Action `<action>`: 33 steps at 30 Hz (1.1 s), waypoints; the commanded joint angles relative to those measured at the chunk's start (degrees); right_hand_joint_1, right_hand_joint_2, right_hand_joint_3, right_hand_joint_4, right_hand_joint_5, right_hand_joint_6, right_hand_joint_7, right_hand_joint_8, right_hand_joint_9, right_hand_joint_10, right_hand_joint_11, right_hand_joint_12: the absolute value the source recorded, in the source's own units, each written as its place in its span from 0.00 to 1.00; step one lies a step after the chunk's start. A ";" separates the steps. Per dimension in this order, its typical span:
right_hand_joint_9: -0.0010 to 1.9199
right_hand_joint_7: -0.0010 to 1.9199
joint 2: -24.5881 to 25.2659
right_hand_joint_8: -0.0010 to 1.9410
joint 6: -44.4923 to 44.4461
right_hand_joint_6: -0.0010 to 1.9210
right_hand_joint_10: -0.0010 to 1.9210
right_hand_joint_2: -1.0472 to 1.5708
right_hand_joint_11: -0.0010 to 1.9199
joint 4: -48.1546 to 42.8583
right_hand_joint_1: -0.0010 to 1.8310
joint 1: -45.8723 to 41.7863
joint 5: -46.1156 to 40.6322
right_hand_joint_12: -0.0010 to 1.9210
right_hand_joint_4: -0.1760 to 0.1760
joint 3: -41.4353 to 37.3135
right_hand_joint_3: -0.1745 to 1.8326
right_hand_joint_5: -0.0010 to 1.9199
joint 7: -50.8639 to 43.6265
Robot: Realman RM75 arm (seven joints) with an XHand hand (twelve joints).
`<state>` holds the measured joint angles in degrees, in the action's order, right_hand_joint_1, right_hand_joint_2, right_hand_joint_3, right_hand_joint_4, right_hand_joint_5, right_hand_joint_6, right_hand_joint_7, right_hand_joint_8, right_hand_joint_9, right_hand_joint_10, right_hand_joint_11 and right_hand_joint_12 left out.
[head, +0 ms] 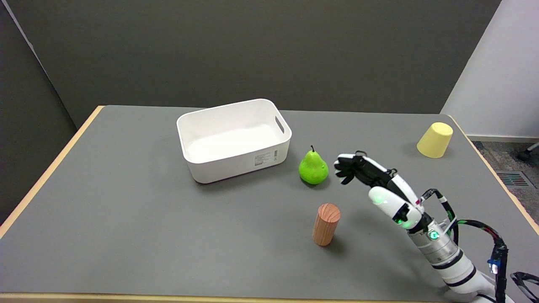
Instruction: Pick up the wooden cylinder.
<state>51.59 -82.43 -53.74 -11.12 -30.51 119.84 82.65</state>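
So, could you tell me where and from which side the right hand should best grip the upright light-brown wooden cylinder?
Probably around the middle of the wooden cylinder, coming from its right, where the open right hand already hangs. It stands upright with curved sides exposed, and the green pear sits clear behind it.

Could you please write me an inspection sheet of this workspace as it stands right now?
Surface: grey table with a light wooden edge.
Job's things: wooden cylinder upright, untouched, near the front.
Clutter: white bin, nothing seen inside; green pear beside it; yellow cup upside down, far right.
Hand: right hand in the air beside the pear, holding nothing, fingers apart.
Cables: black cable looping along the right arm.
Surroundings: dark wall panels; white wall at right.
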 commanded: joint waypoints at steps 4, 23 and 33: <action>0.16 0.20 1.04 0.27 3.74 0.27 0.51 0.67 0.14 1.32 0.16 0.99 5.57 0.77 0.28 1.11 0.48 0.14 0.50; 0.16 0.20 3.90 0.26 8.30 0.27 0.50 0.67 0.11 3.36 0.16 2.03 7.00 0.74 0.29 3.48 0.48 0.15 1.00; 0.15 0.20 3.98 0.25 9.16 0.28 0.48 0.68 0.05 3.13 0.15 2.56 7.00 0.63 0.24 3.82 0.48 0.15 1.06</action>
<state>54.60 -75.22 -51.00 -9.30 -24.16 122.76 83.49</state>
